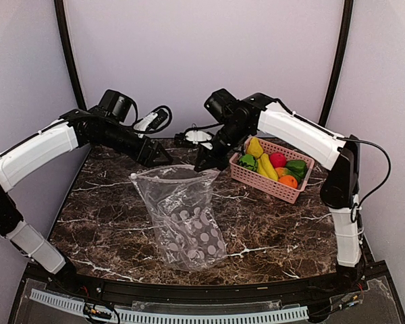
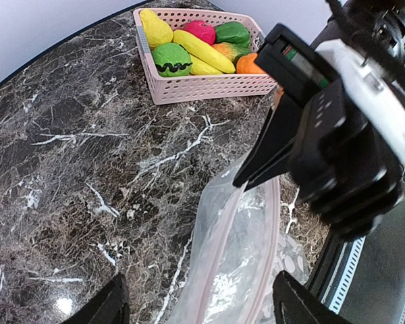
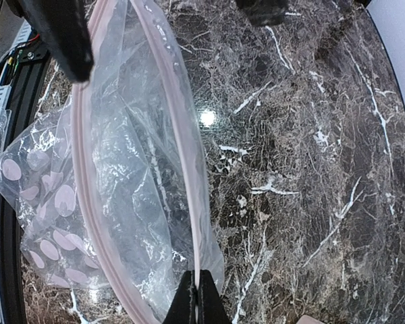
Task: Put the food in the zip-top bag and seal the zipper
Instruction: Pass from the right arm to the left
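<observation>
The right tool (image 1: 207, 163) pinches the zipper (image 3: 181, 128) at the far right corner of the bag (image 1: 185, 223), apparently holding the mouth raised for loading at mid-desk (image 1: 101, 202). The left tool (image 2: 201, 282) hangs wide open astride the rim, gripping nothing. The food (image 1: 273, 165) sits in the basket (image 1: 263, 183), far right.

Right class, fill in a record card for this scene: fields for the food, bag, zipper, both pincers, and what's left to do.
food: all in the pink basket, none in the bag
bag: clear, dotted lower half, empty, top held up
zipper: unsealed, mouth open
right pincer: shut on the zipper strip
left pincer: open, fingers either side of the bag's top
left to do: load food, seal zipper
</observation>
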